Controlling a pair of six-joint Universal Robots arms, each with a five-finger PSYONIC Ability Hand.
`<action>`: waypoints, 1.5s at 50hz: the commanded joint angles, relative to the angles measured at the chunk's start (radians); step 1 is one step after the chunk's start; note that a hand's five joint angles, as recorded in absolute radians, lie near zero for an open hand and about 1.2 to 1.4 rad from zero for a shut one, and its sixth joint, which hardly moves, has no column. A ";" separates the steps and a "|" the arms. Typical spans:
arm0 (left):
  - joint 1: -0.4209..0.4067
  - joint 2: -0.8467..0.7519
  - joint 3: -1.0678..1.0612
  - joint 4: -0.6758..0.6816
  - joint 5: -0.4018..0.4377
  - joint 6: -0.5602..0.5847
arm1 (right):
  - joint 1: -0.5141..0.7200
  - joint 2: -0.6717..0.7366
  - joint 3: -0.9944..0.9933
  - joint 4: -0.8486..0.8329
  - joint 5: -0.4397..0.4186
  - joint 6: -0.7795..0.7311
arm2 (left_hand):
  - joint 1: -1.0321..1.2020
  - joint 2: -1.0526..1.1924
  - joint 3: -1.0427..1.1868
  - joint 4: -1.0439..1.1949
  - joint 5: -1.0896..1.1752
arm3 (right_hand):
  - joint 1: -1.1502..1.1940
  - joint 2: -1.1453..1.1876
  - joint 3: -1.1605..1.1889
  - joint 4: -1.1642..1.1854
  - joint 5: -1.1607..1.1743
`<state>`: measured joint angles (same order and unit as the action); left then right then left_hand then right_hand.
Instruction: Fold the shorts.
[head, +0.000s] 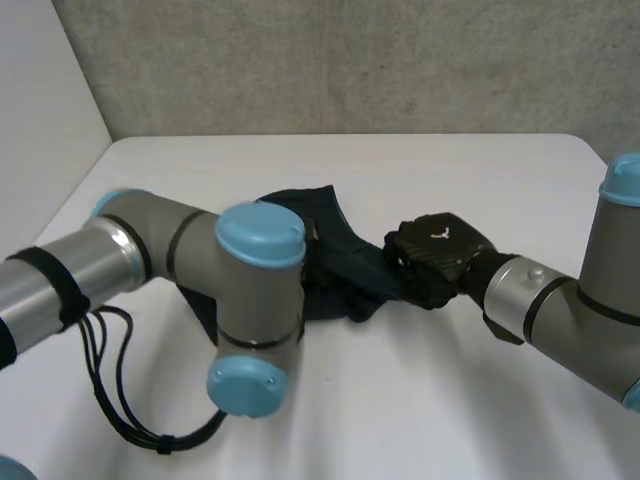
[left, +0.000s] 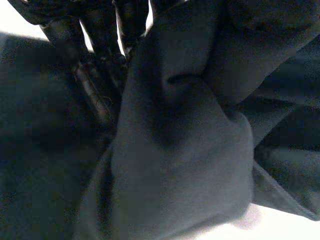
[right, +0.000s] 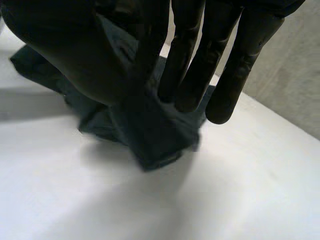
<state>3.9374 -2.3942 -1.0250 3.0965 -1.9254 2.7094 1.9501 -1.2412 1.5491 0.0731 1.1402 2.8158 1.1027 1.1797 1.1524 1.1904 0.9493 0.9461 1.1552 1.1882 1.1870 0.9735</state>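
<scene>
Head view: dark shorts (head: 335, 250) lie bunched mid white table (head: 420, 400), partly under the left arm (head: 255, 300). The right hand (head: 440, 255) is at their right edge.

Left wrist view: the left hand (left: 92, 55) is down in the cloth, a raised fold just beside it. Its grip cannot be told.

Right wrist view: the right hand's fingers are nearly straight, pinching a shorts edge against the thumb. That edge is lifted off the table.

No legible text — small white mark on right robot hand (head: 440, 256) unreadable.

Dark navy shorts (head: 345, 255), bunched and creased, on the white table (head: 420, 400).
</scene>
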 joint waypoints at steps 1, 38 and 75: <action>0.078 0.168 0.008 -0.132 0.049 0.195 | 0.001 -0.033 -0.079 -0.001 0.107 -0.010 | 0.294 0.217 0.244 0.206 0.272 | 0.450 0.241 0.208 0.209 0.248; 0.034 0.070 0.169 -0.279 0.146 0.486 | 0.001 -0.153 -0.047 0.143 0.205 0.355 | -0.297 -0.374 -0.347 -0.385 -0.319 | -0.772 -0.981 -1.014 -1.013 -0.974; 0.036 0.477 -0.560 -0.135 -0.078 0.290 | 0.171 0.250 -0.165 0.051 0.323 0.692 | -0.922 -0.998 -0.971 -1.009 -0.943 | -0.772 -0.981 -1.014 -1.013 -0.974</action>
<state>3.9632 -1.9031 -1.4917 2.8811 -1.9989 3.0498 2.1054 -1.0028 1.3775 0.1180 1.4705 3.4933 0.2311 0.2038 0.2149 0.2117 0.0497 0.2059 0.2228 0.2089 0.2337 0.0741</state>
